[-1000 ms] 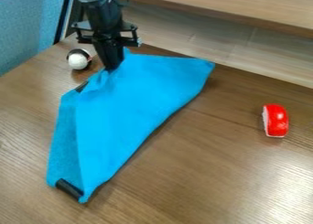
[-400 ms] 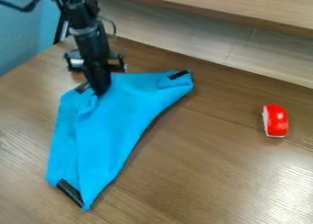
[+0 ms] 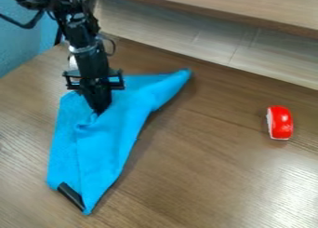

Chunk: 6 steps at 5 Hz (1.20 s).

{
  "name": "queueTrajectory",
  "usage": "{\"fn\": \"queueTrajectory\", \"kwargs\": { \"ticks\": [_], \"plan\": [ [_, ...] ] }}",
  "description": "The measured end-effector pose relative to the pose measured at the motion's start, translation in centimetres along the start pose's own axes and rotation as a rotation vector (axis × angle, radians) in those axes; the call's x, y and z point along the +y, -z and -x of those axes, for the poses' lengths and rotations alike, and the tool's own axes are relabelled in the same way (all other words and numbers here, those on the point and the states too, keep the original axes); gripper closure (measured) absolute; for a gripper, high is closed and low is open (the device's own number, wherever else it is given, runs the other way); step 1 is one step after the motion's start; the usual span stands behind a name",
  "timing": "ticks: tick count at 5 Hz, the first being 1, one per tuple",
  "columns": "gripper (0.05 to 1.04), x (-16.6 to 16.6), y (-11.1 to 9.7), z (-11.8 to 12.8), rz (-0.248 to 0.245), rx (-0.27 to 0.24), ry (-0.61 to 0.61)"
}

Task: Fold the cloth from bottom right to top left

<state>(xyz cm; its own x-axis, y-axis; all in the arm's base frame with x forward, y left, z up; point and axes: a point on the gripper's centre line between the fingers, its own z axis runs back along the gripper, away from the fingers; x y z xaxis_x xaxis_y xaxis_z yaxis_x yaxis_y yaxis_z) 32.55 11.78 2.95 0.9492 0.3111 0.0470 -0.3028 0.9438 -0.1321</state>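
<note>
The black gripper (image 3: 97,111) hangs down over the upper left part of the blue cloth (image 3: 102,150), its tip pressed to a bunched, creased spot of the fabric. It looks closed on that fold. A folded layer runs lengthwise down the cloth to a point at the lower end, beside a black strip at the lower left corner. The upper right corner stretches out as a narrow, rolled point. Part of the cloth's upper left edge is hidden behind the gripper.
A red toy piece with a white edge (image 3: 281,123) lies on the wooden table (image 3: 217,176) at the right. Along the back runs a wooden ledge (image 3: 211,41). A white object is partly hidden behind the arm.
The gripper has moved down and slightly left, drawing the held fold with it. The cloth's upper right part has pulled leftward and narrowed; its black strip there showed briefly, then rolled out of sight.
</note>
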Motion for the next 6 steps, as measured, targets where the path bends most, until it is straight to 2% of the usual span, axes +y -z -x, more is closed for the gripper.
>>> {"fn": "queueTrajectory", "kwargs": {
  "ticks": [2,3,4,5,6],
  "plan": [
    [0.256,-2.4,-0.4,0.1,-0.009,0.005,0.044],
    [0.077,-3.6,-2.3,-0.4,-0.006,-0.051,0.070],
    [0.081,-5.8,-4.5,-0.5,-0.008,-0.109,0.115],
    [0.084,-7.8,-5.8,-0.3,-0.009,-0.136,0.163],
    [0.084,-9.5,-6.3,-0.4,-0.022,-0.148,0.205]
  ]
}}
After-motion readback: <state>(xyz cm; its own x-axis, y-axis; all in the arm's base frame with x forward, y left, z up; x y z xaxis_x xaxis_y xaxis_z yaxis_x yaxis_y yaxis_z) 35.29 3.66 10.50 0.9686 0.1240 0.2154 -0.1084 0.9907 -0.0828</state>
